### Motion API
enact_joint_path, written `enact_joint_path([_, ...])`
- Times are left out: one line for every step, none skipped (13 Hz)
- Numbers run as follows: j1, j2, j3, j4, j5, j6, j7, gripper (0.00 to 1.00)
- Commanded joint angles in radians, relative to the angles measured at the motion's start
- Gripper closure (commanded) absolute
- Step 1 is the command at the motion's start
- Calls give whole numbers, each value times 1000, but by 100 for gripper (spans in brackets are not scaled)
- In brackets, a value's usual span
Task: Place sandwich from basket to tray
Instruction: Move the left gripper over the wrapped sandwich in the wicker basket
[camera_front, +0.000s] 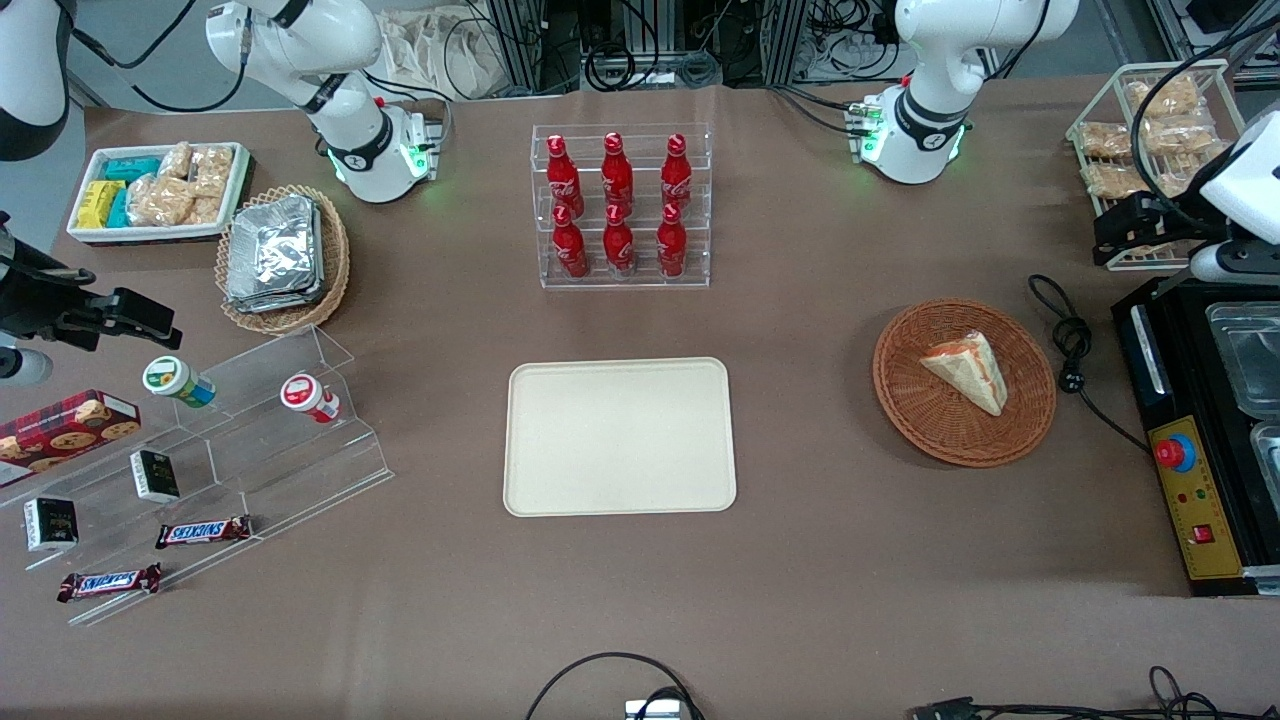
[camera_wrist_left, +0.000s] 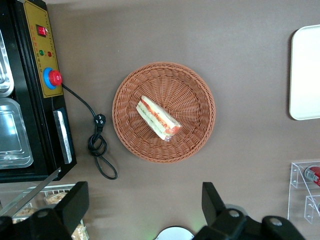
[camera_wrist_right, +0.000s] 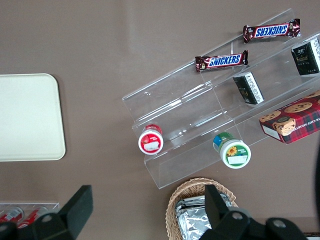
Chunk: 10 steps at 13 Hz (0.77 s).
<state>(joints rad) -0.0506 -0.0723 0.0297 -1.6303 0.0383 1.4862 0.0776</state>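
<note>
Sandwich lies in wicker basket toward working arm's table edge. Tray at table centre. Gripper hovers off to the side of basket, jaws wide open, holding nothing.

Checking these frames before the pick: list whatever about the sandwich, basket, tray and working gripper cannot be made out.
- Sandwich underside: hidden against the basket in both front and left wrist views.
- Tray: cut off by the picture edge in the left wrist view; whole only in the front view.
- Gripper: open, above the table beside the basket; its finger bases run off the left wrist view's edge, and in the front view its fingertips are not visible.
</note>
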Motion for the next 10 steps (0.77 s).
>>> enact_joint_path([-11, 12, 6, 30, 3, -14, -15, 0])
enact_joint_path([-11, 14, 6, 33, -4, -14, -33, 0])
enact_joint_path([-11, 20, 6, 32, -5, -12, -60, 0])
enact_joint_path([-11, 31, 6, 32, -6, -10, -87, 0])
enact_joint_path([-11, 46, 6, 30, -9, -10, -129, 0])
enact_joint_path([-11, 51, 4, 15, -9, -1, -171, 0])
enact_joint_path([-12, 46, 3, -20, -9, 28, -197, 0])
enact_joint_path([-11, 33, 0, -63, -9, 64, -226, 0])
enact_joint_path([-11, 19, -1, -101, -14, 94, -258, 0])
enact_joint_path([-11, 6, -1, -143, -17, 129, -291, 0])
